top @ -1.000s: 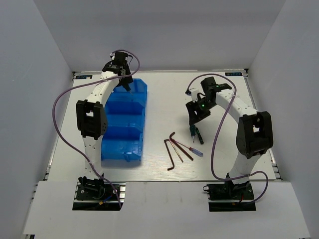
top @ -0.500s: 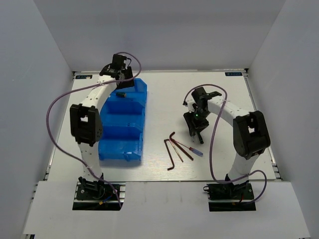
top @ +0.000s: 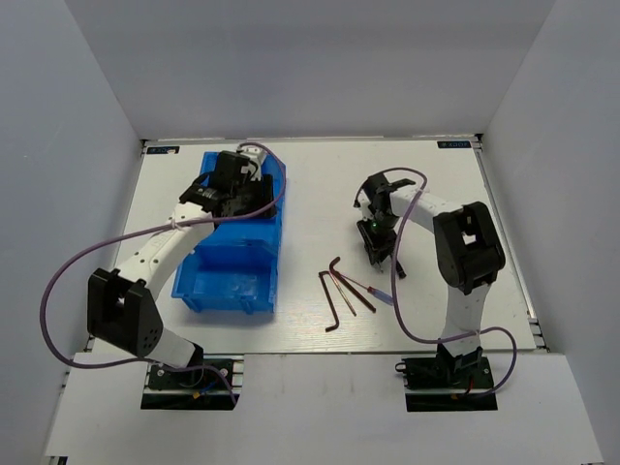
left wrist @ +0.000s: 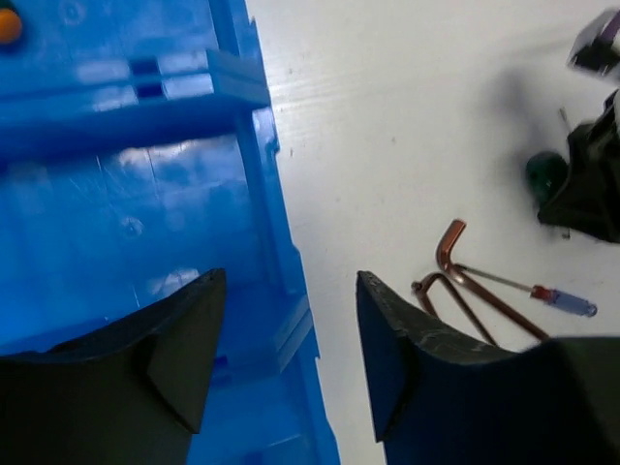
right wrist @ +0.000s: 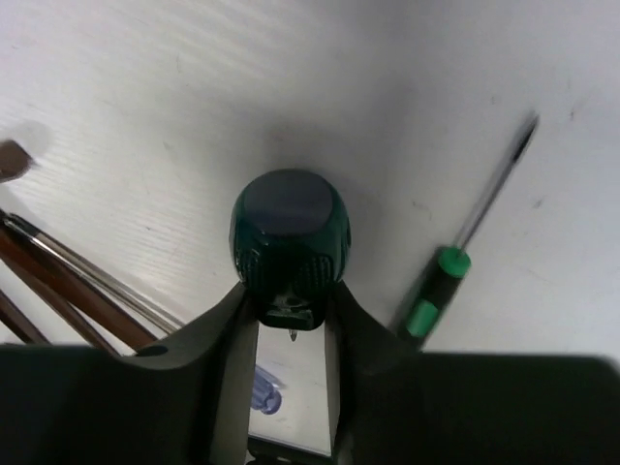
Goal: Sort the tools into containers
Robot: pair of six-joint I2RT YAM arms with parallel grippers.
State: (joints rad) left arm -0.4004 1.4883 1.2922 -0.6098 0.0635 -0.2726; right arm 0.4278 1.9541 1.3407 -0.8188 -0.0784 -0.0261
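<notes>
A stubby dark-green screwdriver (right wrist: 290, 225) stands between my right gripper's (right wrist: 291, 289) jaws, which press on both sides of its handle; in the top view this gripper (top: 377, 240) is low at the table's right-middle. A second green-and-black screwdriver (right wrist: 434, 293) lies just right of it. Dark hex keys (top: 335, 291) and the thin red-and-blue screwdriver (top: 374, 290) lie in front. The blue bin (top: 225, 279) is at the left. My left gripper (top: 242, 190) is open and empty over the bin's right wall (left wrist: 262, 184); the left wrist view also shows the hex keys (left wrist: 450, 276).
A small orange object (left wrist: 8, 24) lies in the bin's far compartment. The left arm's purple cable (top: 58, 281) loops out to the left of the bin. White walls enclose the table on three sides.
My left gripper swung back from the bin's far end to over its middle. My right gripper came down and closed on the dark-green screwdriver.
</notes>
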